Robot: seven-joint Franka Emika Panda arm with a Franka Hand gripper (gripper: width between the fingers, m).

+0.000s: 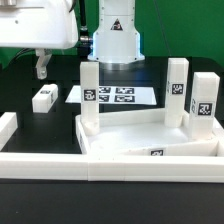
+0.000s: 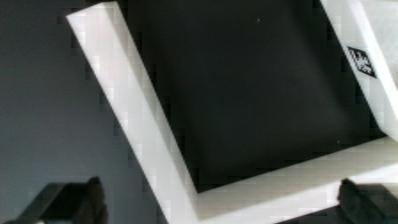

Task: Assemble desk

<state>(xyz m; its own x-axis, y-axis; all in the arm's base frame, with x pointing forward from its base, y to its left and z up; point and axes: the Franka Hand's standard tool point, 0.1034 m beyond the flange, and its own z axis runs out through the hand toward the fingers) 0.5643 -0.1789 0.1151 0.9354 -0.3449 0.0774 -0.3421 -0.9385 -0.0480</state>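
The white desk top lies at the front of the table with its rim up. Three white tagged legs stand upright in its corner sockets: one on the exterior view's left and two on the right. A fourth leg lies loose on the black table to the left. My gripper hangs above the front-left corner of the white border, apart from that loose leg. In the wrist view the gripper is open and empty, its dark fingertips far apart. Below it are a white L-shaped bar and a white tagged piece.
The marker board lies flat behind the desk top. Low white border wall pieces run along the front and the left edge. The robot base stands at the back.
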